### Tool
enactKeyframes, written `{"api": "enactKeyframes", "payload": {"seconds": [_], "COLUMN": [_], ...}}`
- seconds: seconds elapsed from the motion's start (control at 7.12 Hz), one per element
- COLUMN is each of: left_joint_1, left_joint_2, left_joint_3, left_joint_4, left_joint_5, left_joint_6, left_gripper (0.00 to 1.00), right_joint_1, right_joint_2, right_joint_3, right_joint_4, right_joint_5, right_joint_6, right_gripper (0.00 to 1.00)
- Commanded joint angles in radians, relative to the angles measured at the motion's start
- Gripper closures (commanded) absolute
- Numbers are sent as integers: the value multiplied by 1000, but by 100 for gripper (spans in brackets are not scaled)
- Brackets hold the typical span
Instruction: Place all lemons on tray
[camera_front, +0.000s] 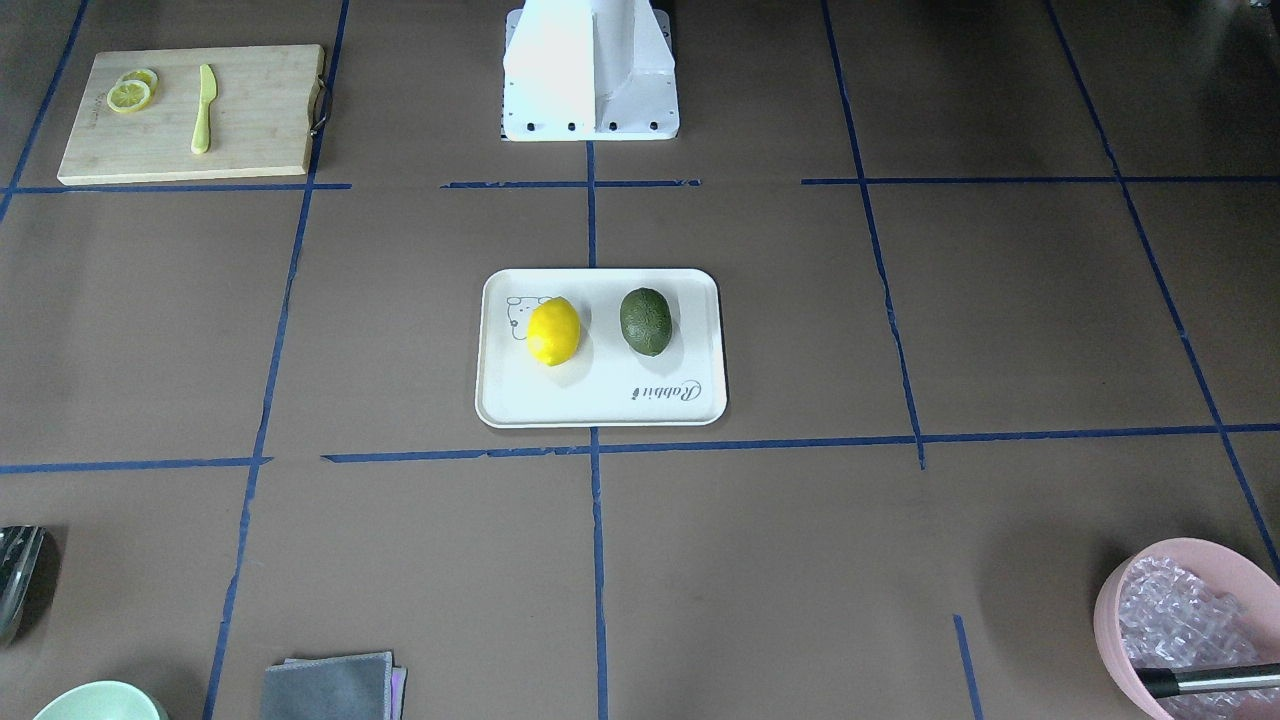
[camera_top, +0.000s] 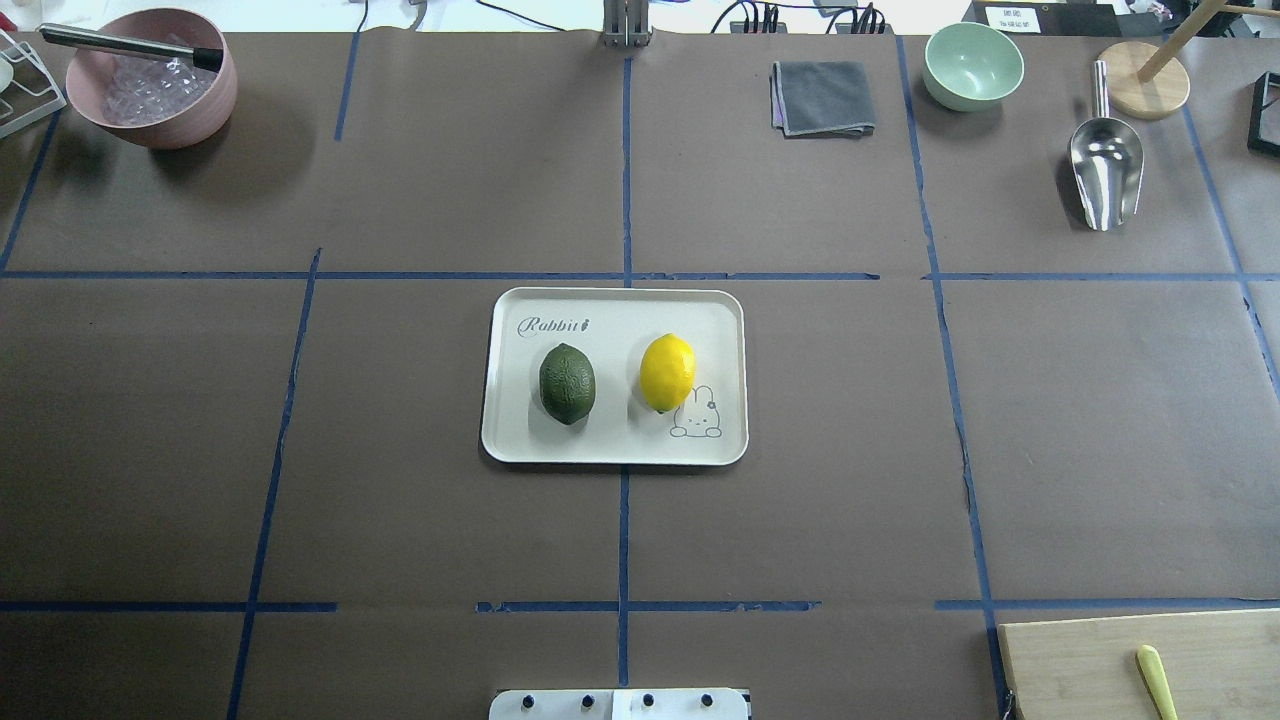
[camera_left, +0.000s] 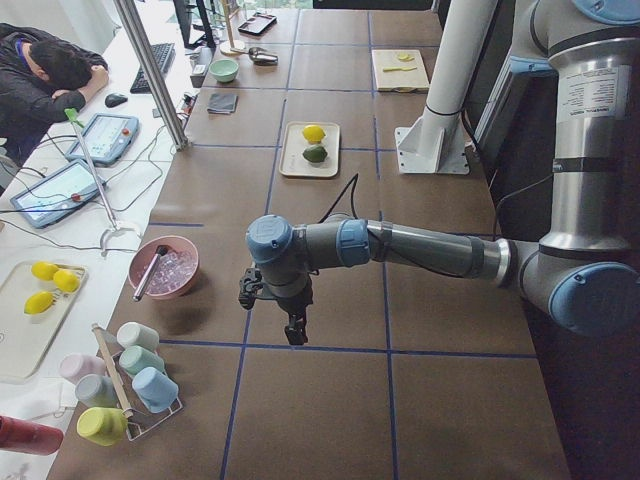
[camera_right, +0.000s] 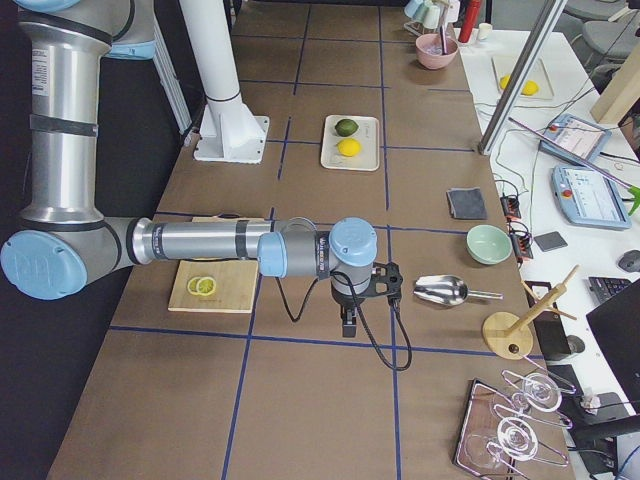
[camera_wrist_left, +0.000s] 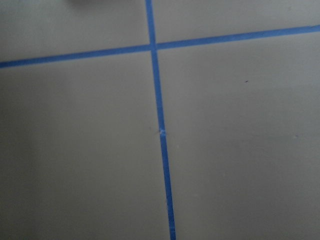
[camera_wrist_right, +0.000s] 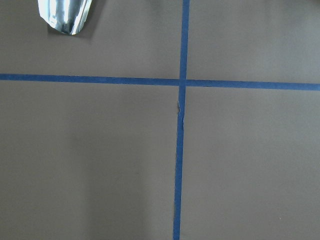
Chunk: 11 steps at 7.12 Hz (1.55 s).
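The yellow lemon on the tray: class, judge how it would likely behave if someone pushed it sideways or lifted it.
The yellow lemon is oval, so a push would probably roll it across the tray, whose low rim may stop it. Its dimpled skin likely gives fair grip. It looks whole, so probably stiff, not floppy.

Matt paper-covered table (camera_top: 400, 450), shiny metal scoop (camera_top: 1105, 165), wooden board (camera_front: 260, 110), smooth tray (camera_top: 615, 440).

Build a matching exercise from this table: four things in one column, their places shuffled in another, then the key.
1. yellow lemon
2. knife
3. clear ice cubes
4. metal scoop

A. in the pink bowl
B. on the table beside the green bowl
C. on the tray
D. on the cutting board

Pairs: 1-C, 2-D, 3-A, 4-B.
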Motion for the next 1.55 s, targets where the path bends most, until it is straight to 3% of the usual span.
{"api": "enactKeyframes", "payload": {"seconds": [0.0, 0.56, 1.4], "left_joint_1": [-7, -8, -39], "left_joint_2": [-15, -13, -15], "left_joint_3": [47, 157, 150], "left_joint_4": [-16, -192, -206], "left_joint_5": [-19, -62, -54], "left_joint_6": [41, 43, 40], "left_gripper": [0, 0, 0], "right_joint_1": [0, 0, 0], "right_joint_2": [-2, -5, -2], "right_joint_3": [-10, -7, -4], "right_joint_4": [1, 29, 32], "right_joint_5": [21, 17, 12], "right_joint_6": [0, 2, 0], "right_gripper": [0, 0, 0]}}
